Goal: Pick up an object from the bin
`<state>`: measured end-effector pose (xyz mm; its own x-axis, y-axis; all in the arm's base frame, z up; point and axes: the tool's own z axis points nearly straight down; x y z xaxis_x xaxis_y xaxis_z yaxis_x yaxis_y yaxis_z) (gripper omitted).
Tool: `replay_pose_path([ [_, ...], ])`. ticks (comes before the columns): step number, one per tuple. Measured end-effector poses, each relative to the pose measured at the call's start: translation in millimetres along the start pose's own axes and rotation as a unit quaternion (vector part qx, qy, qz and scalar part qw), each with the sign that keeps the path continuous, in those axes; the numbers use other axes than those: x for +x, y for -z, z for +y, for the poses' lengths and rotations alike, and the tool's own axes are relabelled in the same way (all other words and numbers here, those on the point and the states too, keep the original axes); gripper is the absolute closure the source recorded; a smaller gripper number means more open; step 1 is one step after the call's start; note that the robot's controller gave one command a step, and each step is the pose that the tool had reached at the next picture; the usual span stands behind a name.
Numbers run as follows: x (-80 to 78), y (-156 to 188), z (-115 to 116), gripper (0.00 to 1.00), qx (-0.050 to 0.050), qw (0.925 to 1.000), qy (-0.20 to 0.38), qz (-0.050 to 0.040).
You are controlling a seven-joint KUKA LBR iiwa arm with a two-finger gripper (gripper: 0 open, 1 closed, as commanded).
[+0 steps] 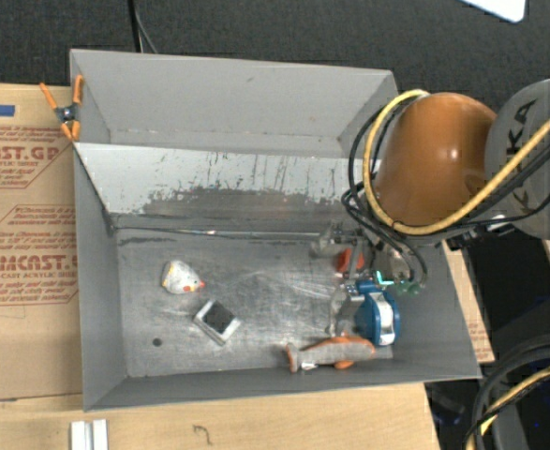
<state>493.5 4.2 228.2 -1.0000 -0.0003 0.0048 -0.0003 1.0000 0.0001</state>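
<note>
My gripper (357,275) hangs low over the right part of the bin floor, partly hidden under the arm's orange cover. Directly below it lies a blue rounded object (378,320), looking like a small tape measure, and the gripper appears to touch its top or stand just above it. In front of that, along the near wall, lies a slim orange and grey tool (329,352).
A small white crumpled thing with orange spots (181,277) and a flat black square in a white frame (218,321) lie on the left half of the floor, well apart from the gripper. The bin's right wall slopes up close beside the gripper.
</note>
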Motion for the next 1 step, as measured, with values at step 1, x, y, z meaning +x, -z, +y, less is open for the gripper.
replay_pose_path([
  [1, -1.3, 2.3, 0.0, 0.0, 0.0, 1.0, 0.0, -0.0029],
])
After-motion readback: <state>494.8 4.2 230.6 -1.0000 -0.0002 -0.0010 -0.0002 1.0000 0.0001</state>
